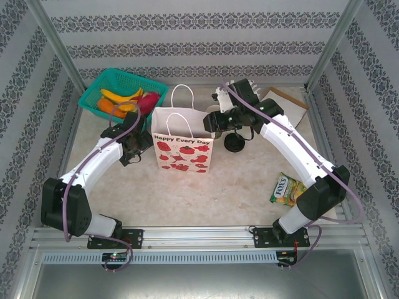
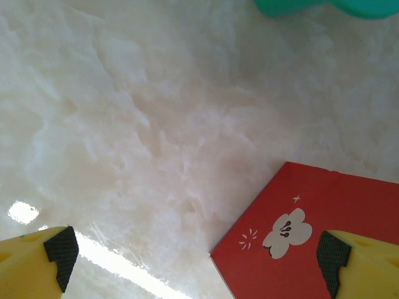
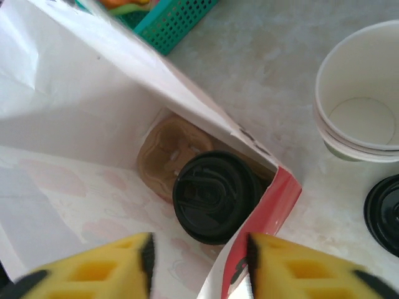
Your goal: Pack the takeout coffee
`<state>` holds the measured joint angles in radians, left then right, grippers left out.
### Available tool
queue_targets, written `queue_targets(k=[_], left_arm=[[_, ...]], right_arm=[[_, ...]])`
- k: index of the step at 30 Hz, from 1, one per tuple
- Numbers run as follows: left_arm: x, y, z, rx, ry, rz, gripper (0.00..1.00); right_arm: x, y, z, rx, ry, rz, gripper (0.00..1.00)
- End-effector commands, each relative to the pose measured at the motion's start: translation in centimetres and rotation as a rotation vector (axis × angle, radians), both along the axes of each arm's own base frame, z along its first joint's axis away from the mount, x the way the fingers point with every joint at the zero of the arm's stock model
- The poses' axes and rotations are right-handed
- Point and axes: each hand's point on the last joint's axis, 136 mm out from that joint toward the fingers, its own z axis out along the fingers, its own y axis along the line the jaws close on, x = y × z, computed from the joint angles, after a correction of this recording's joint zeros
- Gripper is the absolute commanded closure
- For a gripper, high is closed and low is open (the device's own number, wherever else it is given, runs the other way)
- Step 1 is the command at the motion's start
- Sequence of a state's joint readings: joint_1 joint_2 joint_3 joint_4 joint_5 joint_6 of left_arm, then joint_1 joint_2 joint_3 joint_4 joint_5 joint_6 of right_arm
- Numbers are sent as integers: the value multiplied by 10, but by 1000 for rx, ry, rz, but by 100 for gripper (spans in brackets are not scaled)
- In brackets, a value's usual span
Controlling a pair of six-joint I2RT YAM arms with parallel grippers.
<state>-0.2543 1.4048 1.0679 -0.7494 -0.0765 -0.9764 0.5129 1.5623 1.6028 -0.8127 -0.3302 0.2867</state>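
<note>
**Coffee is sitting in the bag, right fingers spread above it**

You are working around a white paper bag point(image 1: 182, 146) that is standing open in the middle of the table point(image 1: 249, 193). Bare table is lying in front of the bag, so that side is giving you room. The bag's thin right edge is running up between your right fingers, so room there is tight.

The takeout coffee cup point(image 3: 215, 194) is sitting deep inside the bag, showing you its black lid. It is resting in the brown carrier tray point(image 3: 163, 152) on the bag's floor. Your right gripper point(image 3: 199, 268) is hanging over the bag's mouth, above the cup, with its fingers spread and pinching nothing.

Your left gripper point(image 2: 199, 268) is moving beside the bag's left side, fingers spread wide and holding nothing.

To the right of the bag, white paper cups point(image 3: 361, 93) and a loose black lid point(image 3: 385, 215) are standing close. A teal basket point(image 1: 121, 90) is sitting behind the bag to the left. A snack packet point(image 1: 287, 189) is lying well apart, front right.
</note>
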Motion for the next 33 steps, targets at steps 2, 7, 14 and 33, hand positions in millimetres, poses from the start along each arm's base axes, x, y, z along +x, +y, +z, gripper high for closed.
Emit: queue_targets(k=[2, 7, 14, 33], left_arm=[[-22, -8, -7, -55, 37, 18, 0], [-29, -20, -14, -86, 66, 1, 0], [-32, -34, -18, -92, 85, -29, 0], [-11, -24, -1, -28, 69, -91, 0]], right_arm=[[1, -15, 26, 52, -96, -107, 12], [-4, -25, 23, 147, -59, -209, 2], [2, -46, 9, 220, -22, -370, 2], [-13, 1, 26, 324, 42, -98, 2]])
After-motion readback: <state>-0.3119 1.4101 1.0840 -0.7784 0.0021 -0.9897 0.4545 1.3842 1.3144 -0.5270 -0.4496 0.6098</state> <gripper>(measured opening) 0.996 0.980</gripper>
